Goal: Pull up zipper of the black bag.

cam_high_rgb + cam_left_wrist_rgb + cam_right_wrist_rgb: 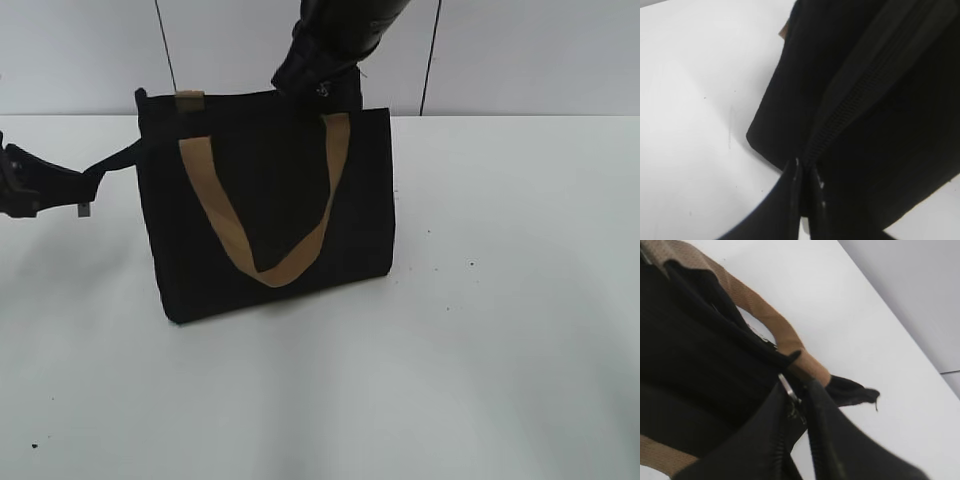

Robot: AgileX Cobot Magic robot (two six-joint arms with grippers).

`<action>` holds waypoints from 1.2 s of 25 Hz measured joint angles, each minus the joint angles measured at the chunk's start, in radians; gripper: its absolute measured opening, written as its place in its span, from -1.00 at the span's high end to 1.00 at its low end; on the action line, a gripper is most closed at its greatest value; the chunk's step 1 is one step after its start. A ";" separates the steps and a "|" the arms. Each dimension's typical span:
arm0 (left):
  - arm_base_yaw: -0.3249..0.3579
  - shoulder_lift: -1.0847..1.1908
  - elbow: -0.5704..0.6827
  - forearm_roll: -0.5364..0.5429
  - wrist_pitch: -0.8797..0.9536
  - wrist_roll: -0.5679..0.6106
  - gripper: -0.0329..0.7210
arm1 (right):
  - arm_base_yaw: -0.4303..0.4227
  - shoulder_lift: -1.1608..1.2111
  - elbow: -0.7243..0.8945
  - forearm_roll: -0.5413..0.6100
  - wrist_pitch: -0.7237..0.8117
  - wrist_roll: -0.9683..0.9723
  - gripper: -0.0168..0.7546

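The black bag [360,200] stands upright on the white table, with a tan handle [225,225] hanging down its front. My left gripper [85,185] is at the left, shut on a black fabric tab [115,160] pulled out from the bag's top left corner. In the left wrist view the jaws [807,175] pinch that tab where the zipper [850,105] ends. My right gripper [320,85] is at the bag's top edge, near its right end. In the right wrist view its jaws [800,397] are shut on the silver zipper pull [786,382].
The white table [500,350] runs around the bag to a pale wall [520,50] behind. A second tan handle [765,315] and a black tab end [855,392] lie beside the right gripper.
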 joint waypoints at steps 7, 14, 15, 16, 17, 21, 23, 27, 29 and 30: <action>0.007 -0.009 0.004 -0.017 0.051 -0.025 -0.08 | -0.014 -0.070 -0.010 0.079 0.015 -0.026 -0.59; 0.007 -0.139 -0.051 0.117 0.037 -0.190 -0.65 | -0.015 -0.135 -0.010 0.248 0.161 -0.223 -0.62; 0.007 -0.156 -0.076 0.191 0.029 -0.261 -0.62 | -0.015 -0.146 -0.010 0.263 0.204 -0.263 -0.60; 0.007 -0.167 -0.111 0.275 0.021 -0.376 -0.59 | -0.015 -0.153 -0.010 0.265 0.244 -0.284 -0.59; 0.007 -0.176 -0.150 0.404 0.030 -0.519 -0.57 | -0.015 -0.158 -0.010 0.255 0.292 -0.288 -0.58; -0.013 -0.182 -0.293 1.066 0.022 -1.193 -0.49 | -0.014 -0.165 -0.010 0.076 0.428 -0.177 -0.57; -0.021 -0.182 -0.341 1.343 0.029 -1.533 -0.42 | -0.022 -0.167 -0.010 -0.051 0.451 -0.057 -0.57; -0.022 -0.214 -0.372 1.553 0.006 -1.855 -0.35 | -0.097 -0.205 -0.010 -0.172 0.454 0.169 -0.56; -0.024 -0.275 -0.352 1.517 -0.041 -1.865 -0.34 | -0.153 -0.245 -0.008 -0.164 0.455 0.207 -0.56; -0.026 -0.311 -0.329 1.498 -0.068 -1.861 -0.34 | -0.184 -0.272 -0.002 -0.150 0.455 0.218 -0.56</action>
